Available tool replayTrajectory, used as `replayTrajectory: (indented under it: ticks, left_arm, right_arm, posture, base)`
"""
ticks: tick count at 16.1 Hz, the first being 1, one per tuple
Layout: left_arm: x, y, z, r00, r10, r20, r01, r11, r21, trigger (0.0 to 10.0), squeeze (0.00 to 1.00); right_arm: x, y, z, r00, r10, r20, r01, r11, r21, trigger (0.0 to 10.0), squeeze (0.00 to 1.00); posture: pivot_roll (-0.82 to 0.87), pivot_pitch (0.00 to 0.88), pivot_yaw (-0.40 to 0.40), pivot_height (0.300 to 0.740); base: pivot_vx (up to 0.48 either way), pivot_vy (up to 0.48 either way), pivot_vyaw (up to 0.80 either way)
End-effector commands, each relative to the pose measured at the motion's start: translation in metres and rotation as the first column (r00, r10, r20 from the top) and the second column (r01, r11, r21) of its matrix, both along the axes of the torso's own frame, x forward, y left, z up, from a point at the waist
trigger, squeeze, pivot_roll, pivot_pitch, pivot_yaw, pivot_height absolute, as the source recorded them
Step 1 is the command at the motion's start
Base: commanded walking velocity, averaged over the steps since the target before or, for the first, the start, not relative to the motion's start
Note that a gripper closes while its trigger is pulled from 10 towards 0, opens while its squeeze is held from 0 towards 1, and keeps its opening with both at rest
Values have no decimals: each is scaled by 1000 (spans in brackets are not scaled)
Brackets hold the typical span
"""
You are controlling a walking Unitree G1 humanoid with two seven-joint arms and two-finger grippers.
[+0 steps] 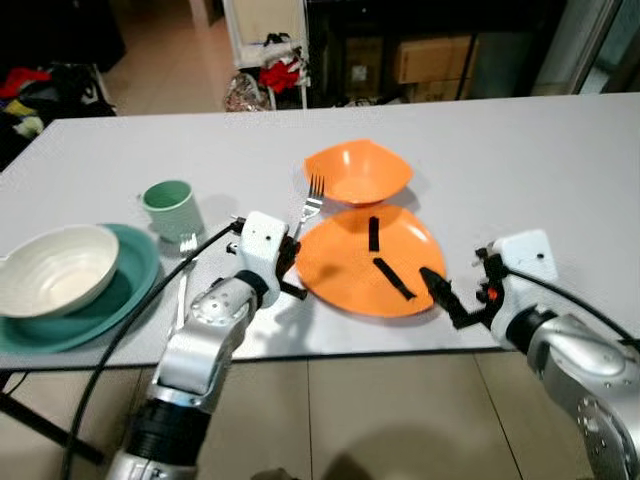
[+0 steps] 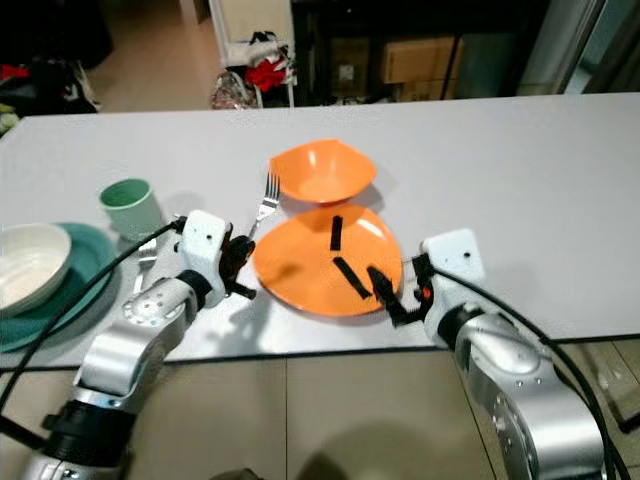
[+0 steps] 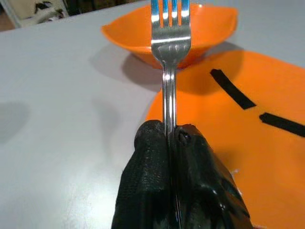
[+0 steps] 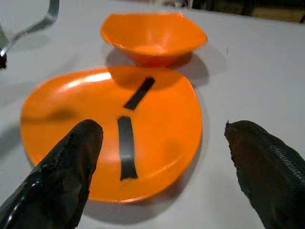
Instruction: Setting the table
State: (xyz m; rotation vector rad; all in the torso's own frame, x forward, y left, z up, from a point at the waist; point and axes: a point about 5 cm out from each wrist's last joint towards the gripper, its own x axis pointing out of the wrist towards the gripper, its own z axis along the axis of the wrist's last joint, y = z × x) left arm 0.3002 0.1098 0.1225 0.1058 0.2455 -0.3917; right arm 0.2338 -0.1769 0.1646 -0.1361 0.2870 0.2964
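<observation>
Left tool [image 1: 292, 268] pinches a silver metal fork [image 3: 170, 57] by its handle, tines near the orange bowl [image 1: 358, 172], seemingly just above the white desk [image 1: 520, 160]. Right tool [image 4: 164, 157] gapes empty at the round orange plate [image 1: 345, 262].

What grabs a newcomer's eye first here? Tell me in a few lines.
The orange plate with two black strips on it sits at the table's near edge, an orange bowl just behind it. The left pincer is shut on a fork beside the plate's left rim, while the right pincer hangs open at its right rim.
</observation>
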Motion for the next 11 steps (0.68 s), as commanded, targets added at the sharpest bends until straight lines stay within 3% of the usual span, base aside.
replayTrajectory:
  ticks: [1, 5, 7, 11]
  left_arm:
    - [4, 4, 7, 999, 25, 37, -25, 1000, 13, 10000, 0]
    - [9, 3, 15, 995, 73, 69, -73, 997, -4, 10000, 0]
    - [10, 2, 15, 995, 71, 70, -71, 997, 2, 10000, 0]
    - [18, -9, 14, 999, -3, 45, 3, 1000, 7, 10000, 0]
  right_arm:
    - [3, -2, 4, 1000, -10, 19, 10, 1000, 10, 10000, 0]
    - [11, 0, 6, 996, -53, 65, 54, 998, -12, 10000, 0]
    - [12, -1, 6, 995, -73, 72, 74, 997, -7, 10000, 0]
    - [6, -5, 3, 993, -109, 49, 108, 994, 9, 10000, 0]
  posture:
    - [-40, 0, 67, 740]
    - [-36, 0, 64, 740]
    - [-39, 0, 67, 740]
    - [-51, 0, 79, 740]
  base:
    - [0, 0, 0]
    - [0, -464, 800]
    - [0, -480, 0]
    - [0, 0, 0]
